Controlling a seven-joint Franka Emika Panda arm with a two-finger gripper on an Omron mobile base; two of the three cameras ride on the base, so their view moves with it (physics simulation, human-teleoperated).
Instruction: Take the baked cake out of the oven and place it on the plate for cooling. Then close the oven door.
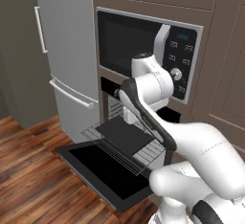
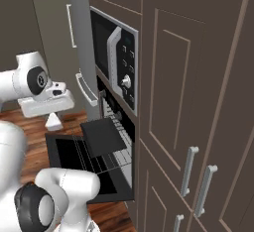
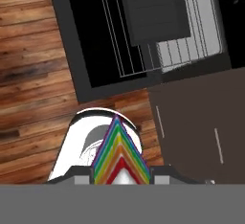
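1. The gripper (image 3: 122, 177) is clamped on a wedge of cake (image 3: 119, 153) with rainbow-coloured layers; in the hand view the slice stands between the two finger tips, its point towards the camera. In the right base view the same pale wedge (image 2: 53, 122) hangs just under the hand.
2. The hand is turned to look straight down – likely so the slice rides level and does not slip.
3. Below the gripper lies the wood floor (image 3: 33, 89); the oven (image 1: 115, 103) sits off to one side of it, close by.
4. The oven door (image 1: 103, 168) is folded flat down on its bottom hinge, and a wire rack (image 1: 143, 149) is drawn out over it, bearing a dark tray (image 1: 123, 133). The tray looks bare, which fits the cake being out.
5. Judgement: the carrying step is in hand – the cake is lifted clear and needs a plate. I can make out no plate from here.
6. The door stands open, so closing it is not yet done.
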